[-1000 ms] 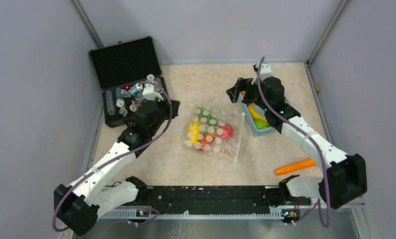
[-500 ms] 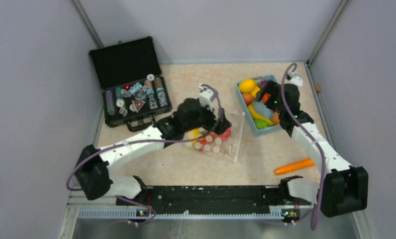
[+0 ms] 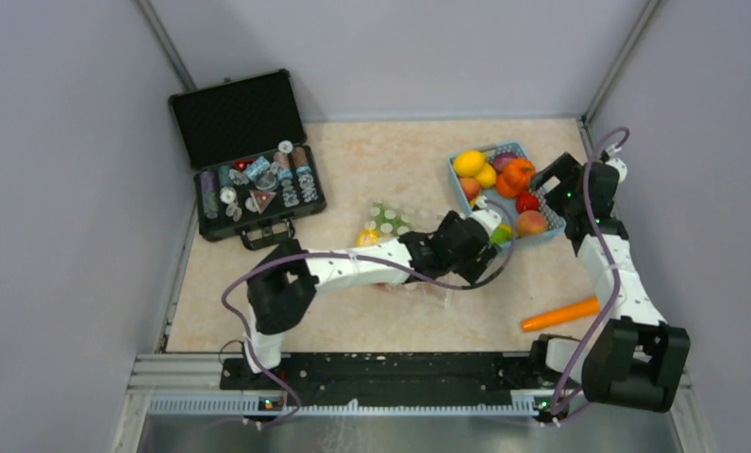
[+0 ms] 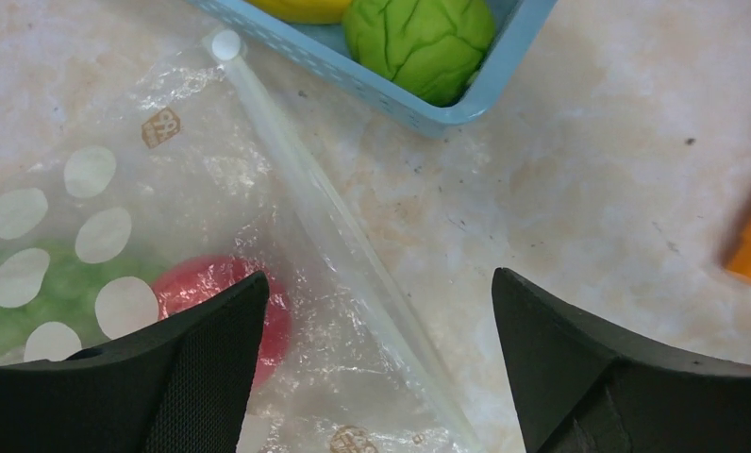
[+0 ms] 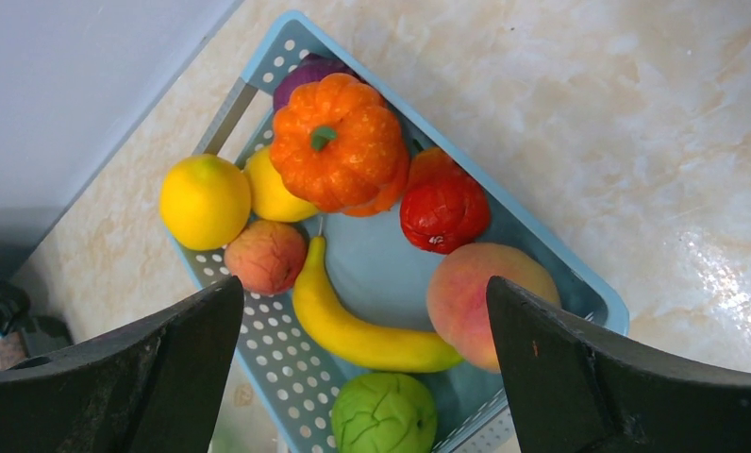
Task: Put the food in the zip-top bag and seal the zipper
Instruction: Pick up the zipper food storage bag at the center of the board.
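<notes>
Zip-top bag (image 4: 155, 179), dotted, flat on desk (image 4: 589, 189) just beside blue basket (image 4: 372, 83), holding red and green food (image 4: 197, 283); left hand (image 4: 379, 283) released, jaws wide over the zipper (image 4: 329, 231); right hand (image 5: 364, 283) released, jaws wide over the basket's fruit (image 5: 372, 342).

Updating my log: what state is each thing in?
Clear white-dotted plastic zip-top bag: flat, food inside.
White zipper strip: sealing unclear.
Black hard case: lid open.
Light-blue slatted plastic basket: holds toy fruit.
Orange toy carrot: lying outside bag.
Left gripper: open.
Right gripper: open.
</notes>
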You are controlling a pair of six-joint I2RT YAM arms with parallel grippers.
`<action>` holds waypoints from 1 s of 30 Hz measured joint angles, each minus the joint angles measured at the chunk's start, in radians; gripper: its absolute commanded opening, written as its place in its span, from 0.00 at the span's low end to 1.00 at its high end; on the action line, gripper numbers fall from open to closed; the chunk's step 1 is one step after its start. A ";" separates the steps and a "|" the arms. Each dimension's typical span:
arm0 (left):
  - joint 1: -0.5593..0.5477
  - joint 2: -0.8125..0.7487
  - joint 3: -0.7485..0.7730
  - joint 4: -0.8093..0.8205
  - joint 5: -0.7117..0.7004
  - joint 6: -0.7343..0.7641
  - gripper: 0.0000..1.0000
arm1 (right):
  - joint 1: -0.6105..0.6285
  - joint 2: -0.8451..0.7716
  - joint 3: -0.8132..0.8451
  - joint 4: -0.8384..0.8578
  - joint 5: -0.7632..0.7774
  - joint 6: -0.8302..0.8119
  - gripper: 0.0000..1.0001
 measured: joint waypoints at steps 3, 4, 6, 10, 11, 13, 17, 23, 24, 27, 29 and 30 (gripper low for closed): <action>-0.034 0.079 0.079 -0.071 -0.107 0.005 0.83 | 0.000 -0.003 -0.006 0.003 -0.025 0.005 0.98; -0.043 0.098 0.100 -0.092 -0.145 0.004 0.82 | 0.000 -0.004 -0.006 -0.001 -0.029 0.007 0.98; -0.060 0.136 0.140 -0.131 -0.227 0.000 0.81 | 0.000 -0.004 -0.007 0.001 -0.040 0.010 0.98; -0.085 0.192 0.175 -0.177 -0.371 -0.006 0.77 | 0.000 -0.007 -0.034 0.022 -0.060 0.019 0.98; -0.091 0.209 0.182 -0.185 -0.402 -0.006 0.77 | 0.000 -0.007 -0.040 0.022 -0.063 0.019 0.98; -0.101 0.242 0.201 -0.200 -0.450 -0.006 0.74 | 0.000 -0.008 -0.053 0.021 -0.063 0.023 0.98; -0.121 0.304 0.234 -0.214 -0.524 -0.006 0.64 | 0.000 -0.008 -0.058 0.023 -0.065 0.026 0.98; -0.131 0.337 0.241 -0.230 -0.604 -0.004 0.53 | 0.000 -0.008 -0.060 0.040 -0.076 0.029 0.98; -0.132 0.337 0.241 -0.232 -0.616 -0.006 0.49 | 0.000 -0.009 -0.066 0.051 -0.080 0.030 0.98; -0.132 0.337 0.241 -0.227 -0.652 -0.003 0.37 | 0.000 -0.009 -0.082 0.067 -0.094 0.037 0.97; -0.132 0.337 0.241 -0.225 -0.668 0.000 0.15 | 0.000 -0.008 -0.087 0.069 -0.106 0.041 0.97; -0.132 0.337 0.241 -0.222 -0.677 -0.002 0.07 | 0.000 -0.008 -0.087 0.072 -0.113 0.043 0.97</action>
